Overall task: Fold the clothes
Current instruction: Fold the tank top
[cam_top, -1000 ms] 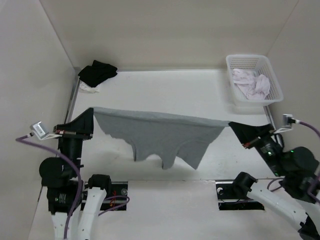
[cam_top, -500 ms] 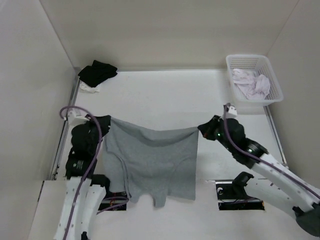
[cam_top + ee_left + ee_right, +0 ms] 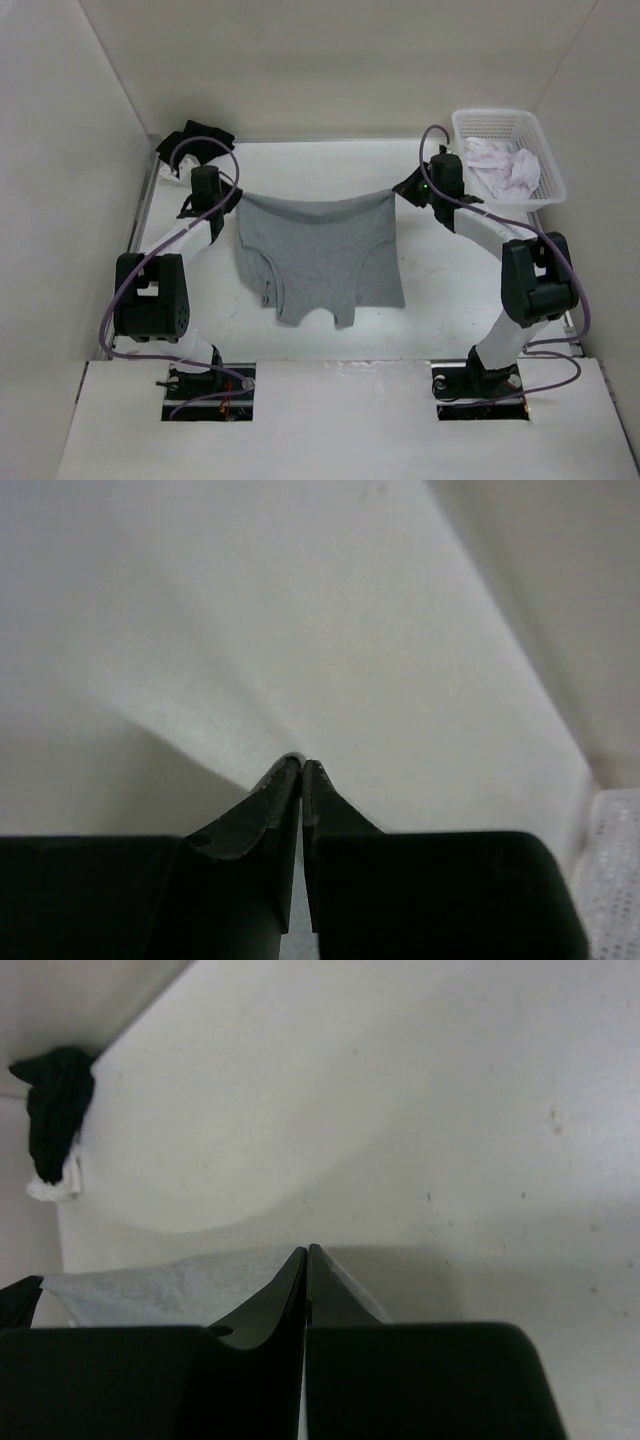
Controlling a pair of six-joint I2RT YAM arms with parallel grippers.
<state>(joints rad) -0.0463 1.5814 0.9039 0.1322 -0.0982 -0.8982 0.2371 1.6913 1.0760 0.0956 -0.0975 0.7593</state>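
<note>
Up over the far half of the white bench (image 3: 300,165), the heather-grey tank top (image 3: 320,255) is stretched by its straight edge between the two arms. One corner of that edge is pinched in the tightly closed left gripper (image 3: 235,199), the other in the equally closed right gripper (image 3: 397,190), and the edge sags slightly between them. The soft knit spreads toward the arm bases, ending in curved scoops and narrow strap tabs. Both wrist views show matte black fingers (image 3: 272,1308) meeting tip to tip. A white lattice basket (image 3: 470,125) holds a crumpled pale cloth (image 3: 503,166), and a black garment (image 3: 195,143) lies bunched in the far left corner.
</note>
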